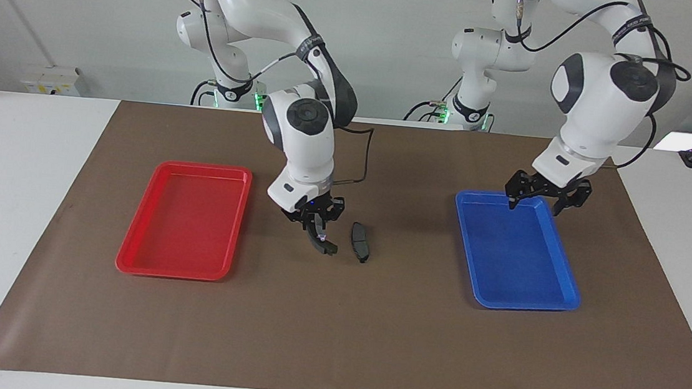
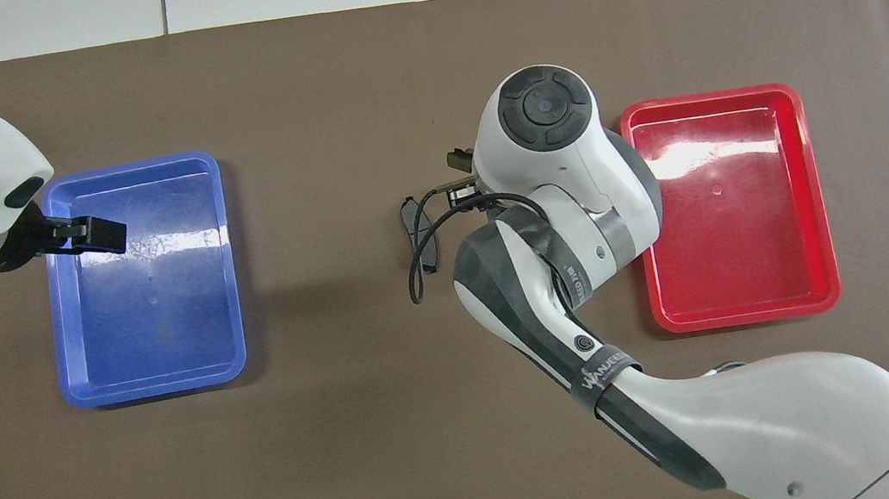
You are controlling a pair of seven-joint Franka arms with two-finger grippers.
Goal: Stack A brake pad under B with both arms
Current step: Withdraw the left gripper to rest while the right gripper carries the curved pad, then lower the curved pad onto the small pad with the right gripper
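The right claw (image 1: 317, 234), clenched on a short dark pad (image 1: 327, 247), hangs low over the brown mat (image 1: 335, 319) at the middle of the tabletop (image 1: 19, 203). The held pad tilts and sits just beside the longer curved black piece (image 1: 360, 242), which lies flat on the mat between the two trays; whether the two touch cannot be told. From overhead, the right arm's wrist covers most of its claw, and only the curved piece (image 2: 416, 232) shows past it, partly crossed by a black cable (image 2: 422, 261). The red tray (image 1: 184, 221) lies toward the right arm's end of the tabletop and the blue tray (image 1: 516, 253) toward the left arm's end. The left claw (image 1: 547, 198), released with its fingers spread wide, hovers over the blue tray's outer side, grasping nothing.
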